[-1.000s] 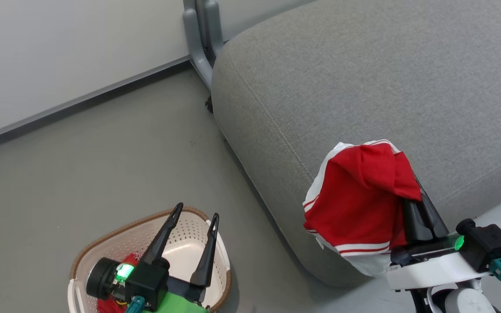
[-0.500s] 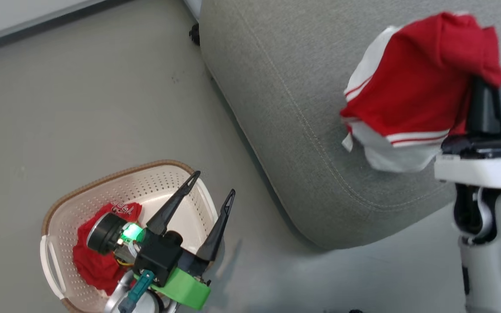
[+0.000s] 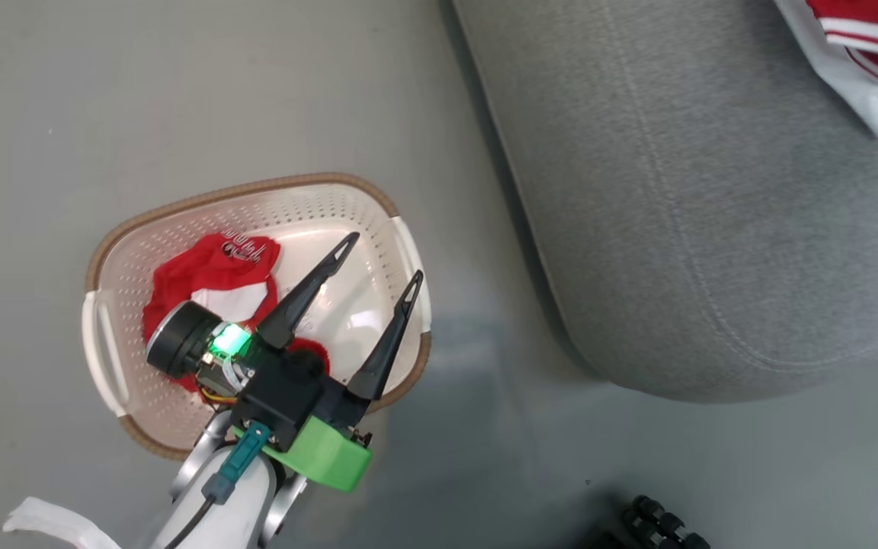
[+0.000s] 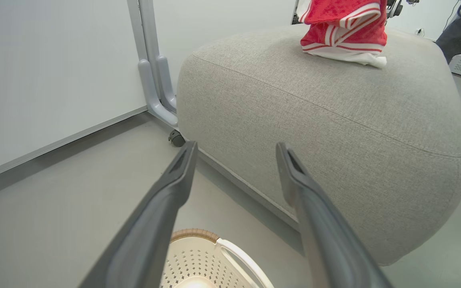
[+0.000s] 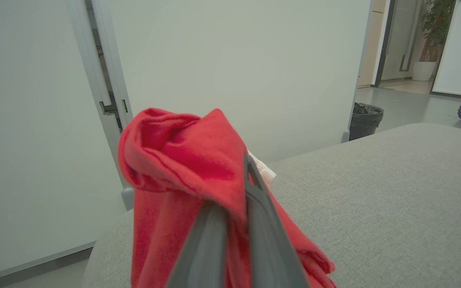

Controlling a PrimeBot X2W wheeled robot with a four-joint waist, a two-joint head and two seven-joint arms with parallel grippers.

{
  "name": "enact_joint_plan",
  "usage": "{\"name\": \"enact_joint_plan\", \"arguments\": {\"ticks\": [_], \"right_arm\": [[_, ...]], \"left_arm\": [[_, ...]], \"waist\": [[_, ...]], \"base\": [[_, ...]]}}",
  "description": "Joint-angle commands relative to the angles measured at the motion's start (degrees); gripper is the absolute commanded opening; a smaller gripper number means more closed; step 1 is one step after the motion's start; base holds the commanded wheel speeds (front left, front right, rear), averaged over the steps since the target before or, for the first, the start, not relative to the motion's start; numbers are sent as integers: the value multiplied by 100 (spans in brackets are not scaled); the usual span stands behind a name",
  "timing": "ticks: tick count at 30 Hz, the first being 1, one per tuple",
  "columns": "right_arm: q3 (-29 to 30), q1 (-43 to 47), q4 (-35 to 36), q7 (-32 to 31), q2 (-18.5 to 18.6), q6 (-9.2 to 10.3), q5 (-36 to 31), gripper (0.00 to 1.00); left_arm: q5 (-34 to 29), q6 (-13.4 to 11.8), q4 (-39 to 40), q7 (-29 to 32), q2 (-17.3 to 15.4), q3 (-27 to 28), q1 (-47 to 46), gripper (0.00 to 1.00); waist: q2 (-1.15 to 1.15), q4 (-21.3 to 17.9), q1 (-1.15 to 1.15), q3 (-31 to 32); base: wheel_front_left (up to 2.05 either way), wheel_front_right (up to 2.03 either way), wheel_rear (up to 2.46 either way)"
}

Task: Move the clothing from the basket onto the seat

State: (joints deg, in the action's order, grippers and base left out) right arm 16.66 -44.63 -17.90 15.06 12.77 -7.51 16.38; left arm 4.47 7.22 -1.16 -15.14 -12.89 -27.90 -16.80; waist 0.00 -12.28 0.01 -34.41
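One piece of the clothing, a crumpled red garment (image 3: 210, 271) with a white patch, lies in the cream basket (image 3: 241, 188) on the floor. My left gripper (image 3: 384, 259) hovers open above the basket's right half, with nothing between its fingers (image 4: 174, 188). The other red, white-striped garment (image 5: 182, 168) is draped over my right gripper (image 5: 243, 172), which is shut on it. That garment (image 4: 342, 28) hangs over the top of the grey seat (image 4: 314, 112), its white hem at the cushion. In the head view its hem (image 3: 866, 53) shows at the top right, over the seat (image 3: 675, 191).
The basket stands on grey floor just left of the seat's rounded corner. A grey frame post (image 4: 154, 80) and white wall stand behind the seat. A black bin (image 5: 366, 116) is beyond the cushion. Black wheels (image 3: 660, 522) show at the bottom edge.
The head camera has tipped down and shifted, bringing the whole basket into view. My right gripper has carried its garment further over the seat. My left gripper stays open over the basket.
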Motion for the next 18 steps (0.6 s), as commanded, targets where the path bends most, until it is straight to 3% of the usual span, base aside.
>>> {"name": "enact_joint_plan", "arguments": {"ticks": [1,4,5,6,9,18], "right_arm": [[112,-85,-207,18,-23,3,-57,0],[265,51,-643,18,-86,3,-131,0],[241,117,-687,18,-67,3,-207,31],[264,192,-713,18,-93,5,-261,100],[311,506,-615,17,-285,5,-367,100],[-518,2175,85,18,-632,5,-483,100]], "left_arm": [[65,24,-23,-1,29,6,-124,100],[113,16,-92,-2,109,87,-177,100],[136,-3,-119,-1,139,140,-184,100],[175,-26,-151,-2,183,191,-164,100],[399,-64,-261,-1,395,365,11,100],[746,-150,-592,-1,832,863,628,100]], "waist": [[0,411,-1,-313],[0,486,-1,-155],[0,503,-1,-85],[0,517,-1,9],[0,556,-1,326],[0,810,-1,1570]], "base": [[0,0,0],[0,0,0],[0,0,0],[0,0,0],[0,0,0],[0,0,0]]}}
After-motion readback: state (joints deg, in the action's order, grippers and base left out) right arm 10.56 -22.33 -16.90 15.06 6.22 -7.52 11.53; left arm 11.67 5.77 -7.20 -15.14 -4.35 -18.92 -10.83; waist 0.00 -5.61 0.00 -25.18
